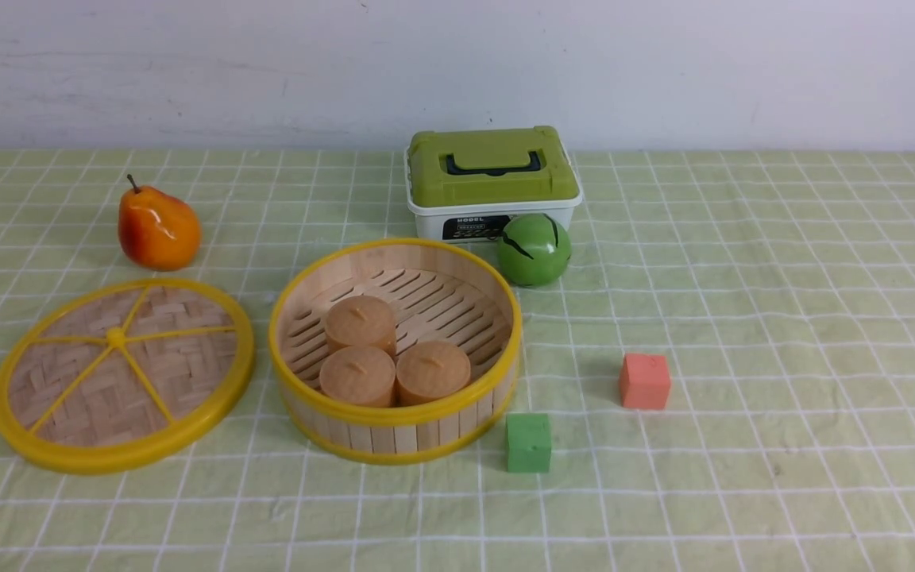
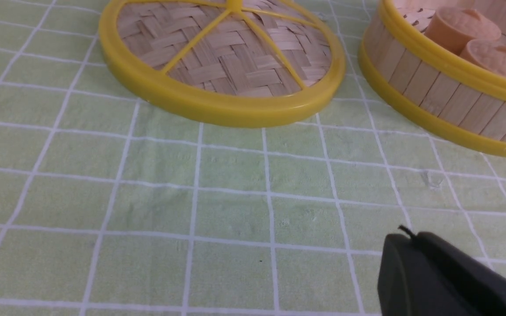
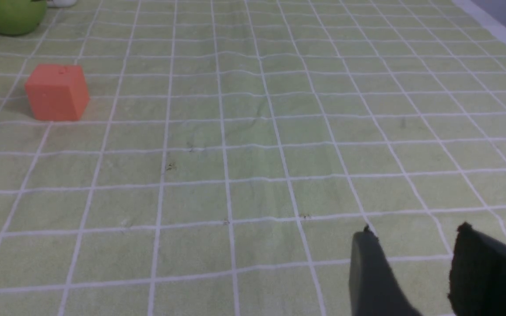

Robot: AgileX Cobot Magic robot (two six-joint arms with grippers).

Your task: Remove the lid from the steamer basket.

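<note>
The lid, a woven bamboo disc with a yellow rim and spokes, lies flat on the cloth to the left of the steamer basket. The basket stands uncovered, with three tan buns inside. In the left wrist view the lid and the basket's slat wall lie ahead of my left gripper, whose black fingers are pressed together with nothing between them. My right gripper hovers over bare cloth, open and empty. Neither arm shows in the front view.
An orange pear sits behind the lid. A white box with a green lid and a green ball stand behind the basket. A green cube and a red cube lie to its right.
</note>
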